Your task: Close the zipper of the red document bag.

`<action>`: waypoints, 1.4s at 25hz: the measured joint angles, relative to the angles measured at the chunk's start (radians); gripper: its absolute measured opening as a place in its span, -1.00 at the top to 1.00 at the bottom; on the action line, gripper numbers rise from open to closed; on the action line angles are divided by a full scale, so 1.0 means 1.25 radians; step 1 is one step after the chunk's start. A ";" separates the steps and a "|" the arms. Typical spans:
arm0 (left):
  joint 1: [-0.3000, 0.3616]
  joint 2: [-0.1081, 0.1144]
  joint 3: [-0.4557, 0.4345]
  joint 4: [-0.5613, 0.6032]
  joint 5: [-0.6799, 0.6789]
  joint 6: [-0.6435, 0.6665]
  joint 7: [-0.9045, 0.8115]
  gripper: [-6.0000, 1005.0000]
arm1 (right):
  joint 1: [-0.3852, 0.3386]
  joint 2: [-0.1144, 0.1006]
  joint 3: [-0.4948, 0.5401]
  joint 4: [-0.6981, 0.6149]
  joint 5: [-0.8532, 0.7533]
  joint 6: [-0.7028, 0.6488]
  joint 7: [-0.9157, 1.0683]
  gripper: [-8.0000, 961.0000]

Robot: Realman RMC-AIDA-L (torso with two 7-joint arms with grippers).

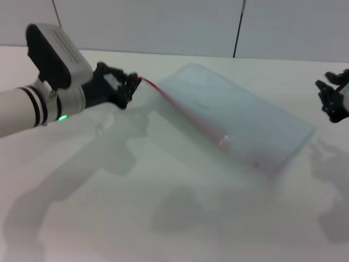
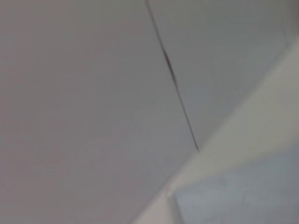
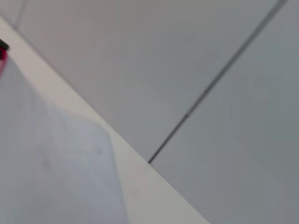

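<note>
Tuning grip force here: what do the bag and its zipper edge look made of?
The bag looks like thin, soft frosted plastic: pale blue-grey, translucent, faintly glossy. The zipper is a narrow bright red strip, likely plastic or fabric tape; too fine to tell. The left gripper is at its end; the right gripper waits aside.

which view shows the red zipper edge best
The head view: the thin bright red zipper strip runs along one long edge of the translucent pale blue-grey document bag, its end at the left end effector. The right wrist view catches only a red sliver; the left wrist view shows no red.
</note>
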 joint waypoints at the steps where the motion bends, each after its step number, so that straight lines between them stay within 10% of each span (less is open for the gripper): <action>1: 0.000 0.000 0.000 0.000 0.000 0.000 0.000 0.55 | 0.002 0.000 0.005 0.013 0.001 0.013 0.009 0.84; 12: 0.047 -0.002 -0.002 -0.047 -0.383 -0.232 0.129 0.22 | 0.011 -0.001 -0.074 0.249 0.095 0.438 0.082 0.04; 19: 0.036 -0.005 -0.001 -0.136 -0.432 -0.272 0.225 -0.12 | 0.055 -0.004 -0.096 0.368 0.204 0.561 0.082 -0.30; 35: 0.032 -0.014 -0.001 -0.345 -0.701 -0.437 0.481 -0.29 | 0.187 -0.003 -0.271 0.678 0.431 0.964 0.171 -0.28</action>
